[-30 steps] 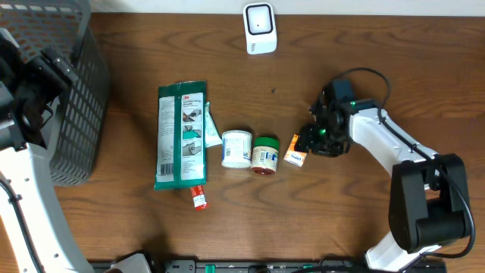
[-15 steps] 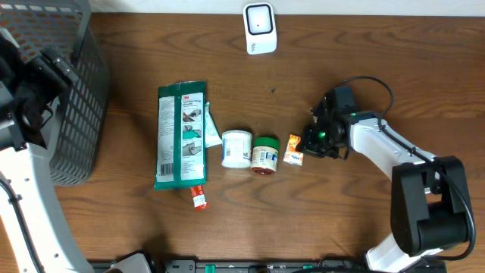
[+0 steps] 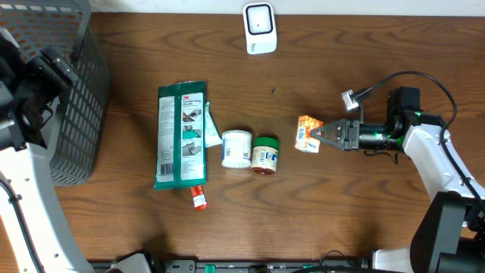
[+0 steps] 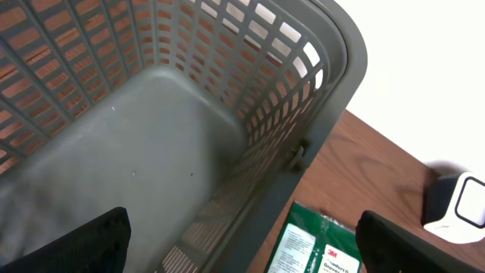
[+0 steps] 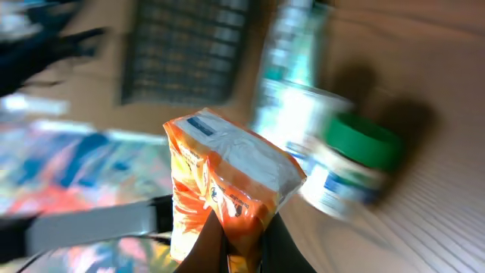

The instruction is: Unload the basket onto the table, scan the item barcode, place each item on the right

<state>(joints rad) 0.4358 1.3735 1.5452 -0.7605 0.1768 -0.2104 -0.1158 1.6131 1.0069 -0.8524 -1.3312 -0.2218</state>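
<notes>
My right gripper (image 3: 318, 136) is shut on a small orange and white packet (image 3: 307, 133), pinching its lower edge and holding it above the table, right of the jars. In the right wrist view the packet (image 5: 227, 178) stands upright between the dark fingers (image 5: 216, 246) of the gripper (image 5: 244, 243). No barcode shows on the visible faces. The white scanner (image 3: 260, 28) stands at the table's back edge and also shows in the left wrist view as the scanner (image 4: 458, 203). My left gripper (image 4: 242, 250) is open over the grey basket (image 4: 151, 136), with nothing in it.
A green glove pack (image 3: 180, 135) lies left of centre, with a white jar (image 3: 236, 148) and a green-lidded jar (image 3: 265, 155) beside it. A red tube (image 3: 198, 198) lies below the pack. The basket (image 3: 64, 91) fills the left edge.
The right gripper closed on the orange packet and lifted it almost straight up off the table, turning level. The left arm has not moved.
</notes>
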